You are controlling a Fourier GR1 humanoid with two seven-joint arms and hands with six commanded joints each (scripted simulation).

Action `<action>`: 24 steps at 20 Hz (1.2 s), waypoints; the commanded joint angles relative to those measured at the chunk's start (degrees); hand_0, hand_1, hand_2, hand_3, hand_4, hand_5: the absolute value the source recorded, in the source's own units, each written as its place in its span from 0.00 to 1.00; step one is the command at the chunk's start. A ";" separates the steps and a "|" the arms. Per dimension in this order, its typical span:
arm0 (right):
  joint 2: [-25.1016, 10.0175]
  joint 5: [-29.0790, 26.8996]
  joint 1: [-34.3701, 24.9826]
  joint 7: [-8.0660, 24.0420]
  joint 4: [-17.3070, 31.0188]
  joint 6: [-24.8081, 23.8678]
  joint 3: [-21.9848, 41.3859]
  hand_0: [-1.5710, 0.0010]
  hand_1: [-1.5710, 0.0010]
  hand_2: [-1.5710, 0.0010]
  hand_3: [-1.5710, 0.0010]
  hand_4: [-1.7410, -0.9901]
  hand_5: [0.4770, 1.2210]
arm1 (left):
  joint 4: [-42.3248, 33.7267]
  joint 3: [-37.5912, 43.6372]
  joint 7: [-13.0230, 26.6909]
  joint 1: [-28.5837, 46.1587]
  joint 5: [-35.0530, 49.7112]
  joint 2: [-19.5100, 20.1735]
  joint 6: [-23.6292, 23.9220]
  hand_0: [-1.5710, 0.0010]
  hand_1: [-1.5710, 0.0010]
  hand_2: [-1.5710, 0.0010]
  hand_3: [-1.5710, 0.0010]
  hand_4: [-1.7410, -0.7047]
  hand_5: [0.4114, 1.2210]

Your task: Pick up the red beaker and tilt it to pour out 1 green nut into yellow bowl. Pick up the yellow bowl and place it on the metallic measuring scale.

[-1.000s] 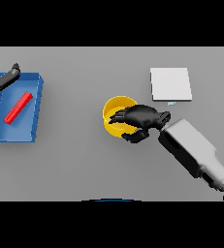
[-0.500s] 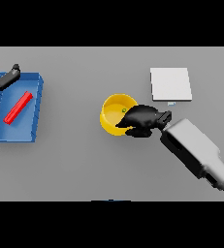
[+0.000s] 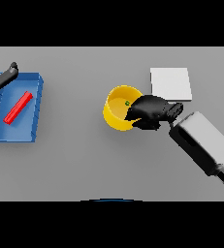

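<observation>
- While its left hand (image 3: 2, 77) sits idle at the far left edge of the grey table (image 3: 79, 164), fingers loosely spread above the corner of a blue tray (image 3: 36, 97), the robot's right hand (image 3: 150, 111) has its dark fingers curled over the right rim of the yellow bowl (image 3: 116, 116), clasping it.
- Held roughly upright, the bowl shows its open mouth to the head view, with one small green nut (image 3: 127, 102) resting inside near the hand.
- Just up and to the right of the bowl and the clasping hand lies the metallic measuring scale (image 3: 170, 83), a pale square plate, bare on top and apart from the bowl.
- Across the table, the red beaker (image 3: 18, 107) lies flat and diagonal inside the blue tray, well apart from the bowl.
- From the lower right, the white and grey right arm (image 3: 205, 147) reaches in toward the centre of the table.
</observation>
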 commanded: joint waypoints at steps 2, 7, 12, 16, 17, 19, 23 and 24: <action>0.38 -0.50 -1.46 2.82 0.43 1.21 -0.66 0.01 0.01 0.01 0.17 0.03 1.00 | 0.12 0.35 -1.11 0.40 0.56 -0.08 0.06 1.00 1.00 1.00 1.00 0.91 0.40; 0.70 -0.78 -5.90 4.00 5.40 0.73 -2.15 0.00 0.01 0.00 0.19 0.02 1.00 | -0.71 0.12 -0.47 0.45 0.06 0.22 -0.05 1.00 1.00 1.00 1.00 0.91 0.41; -1.72 0.22 -8.46 4.51 9.91 -1.83 -4.28 0.03 0.01 0.00 0.12 0.02 1.00 | -0.17 0.36 -0.25 -0.63 0.44 0.18 -0.22 1.00 1.00 1.00 1.00 0.92 0.42; -3.83 0.99 -11.03 2.67 15.93 -4.31 -5.53 0.01 0.00 0.00 0.12 0.02 1.00 | 1.34 0.89 -0.64 -0.74 0.28 0.83 0.05 1.00 1.00 1.00 1.00 0.91 0.42; -3.85 0.95 -11.23 2.85 17.26 -5.12 -5.42 0.01 0.00 0.00 0.15 0.02 1.00 | 1.30 0.86 -0.26 -1.02 0.42 0.76 -0.19 1.00 1.00 1.00 1.00 0.91 0.42; -4.25 0.90 -11.84 1.16 19.57 -6.02 -5.02 0.01 0.00 0.00 0.18 0.02 1.00 | 1.29 0.95 -0.56 -0.77 0.63 0.88 -0.50 1.00 1.00 1.00 1.00 0.91 0.42; -4.57 1.48 -12.98 2.37 26.45 -8.75 -5.82 0.01 0.05 0.01 0.10 0.02 1.00 | -0.38 0.91 1.19 -0.57 0.94 -0.35 -0.01 1.00 1.00 1.00 1.00 0.89 0.43; -4.14 1.64 -13.31 2.66 29.02 -9.96 -6.10 0.02 0.07 0.03 0.08 0.02 1.00 | -1.30 1.06 1.43 0.01 1.26 -0.31 -0.35 1.00 1.00 1.00 1.00 0.89 0.43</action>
